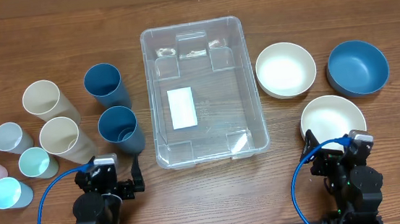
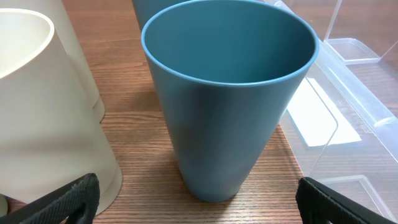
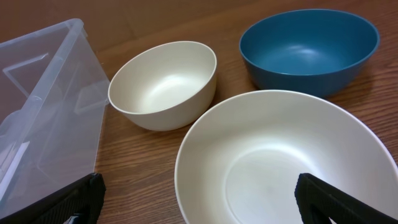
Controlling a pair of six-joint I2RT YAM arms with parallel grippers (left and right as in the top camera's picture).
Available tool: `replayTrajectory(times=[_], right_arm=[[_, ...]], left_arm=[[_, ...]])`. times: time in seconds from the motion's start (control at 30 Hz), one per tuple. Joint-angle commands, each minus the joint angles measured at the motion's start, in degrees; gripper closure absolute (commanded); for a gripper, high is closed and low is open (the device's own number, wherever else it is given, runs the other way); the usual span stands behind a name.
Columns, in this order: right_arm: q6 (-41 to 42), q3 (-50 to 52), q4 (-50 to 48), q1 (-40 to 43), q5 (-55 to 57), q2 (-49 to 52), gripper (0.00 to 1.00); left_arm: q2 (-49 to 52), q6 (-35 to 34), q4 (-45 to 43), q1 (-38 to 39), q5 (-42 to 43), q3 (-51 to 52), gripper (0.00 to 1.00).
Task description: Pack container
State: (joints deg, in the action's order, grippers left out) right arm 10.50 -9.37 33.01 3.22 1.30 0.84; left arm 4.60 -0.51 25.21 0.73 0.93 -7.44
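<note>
Clear container [image 1: 218, 110] has a blue cup [image 1: 120, 130] on its left and a white bowl [image 1: 333, 118] on its right. Left gripper [image 1: 116, 176] and right gripper [image 1: 336, 147] are spread wide, holding nothing.

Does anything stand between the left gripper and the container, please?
Partly. The dark blue cup stands straight ahead of the open left gripper, beside the left wall of the container. The container's near left corner lies ahead and to the right of the gripper, and nothing visible stands on that slanted line.
</note>
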Motion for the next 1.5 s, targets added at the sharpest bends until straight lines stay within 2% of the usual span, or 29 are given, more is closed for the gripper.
replayTrajectory(times=[0.0,1.07,1.13,1.27,1.47], right_arm=[[0.11,0.68,-0.15,-0.22,-0.11,-0.68,0.0],[0.11,0.68,-0.15,-0.22,-0.11,-0.68,0.0],[1.18,0.68,-0.79,-0.22,-2.99,-0.68,0.0],[1.97,0.68,-3.93,-0.22,-15.65,-0.68,0.0],[1.92,0.68,-8.22,-0.22,-22.58,-0.68,0.0]], left_arm=[[-0.55,-0.98,-0.2,-0.37,0.59,0.22,0.0],[-0.55,-1.01,-0.2,-0.39,0.59,0.22,0.0],[-0.55,-0.98,-0.2,-0.39,0.59,0.22,0.0],[-0.55,-1.01,-0.2,-0.39,0.59,0.22,0.0],[-0.55,-1.01,-0.2,-0.39,0.59,0.22,0.0]])
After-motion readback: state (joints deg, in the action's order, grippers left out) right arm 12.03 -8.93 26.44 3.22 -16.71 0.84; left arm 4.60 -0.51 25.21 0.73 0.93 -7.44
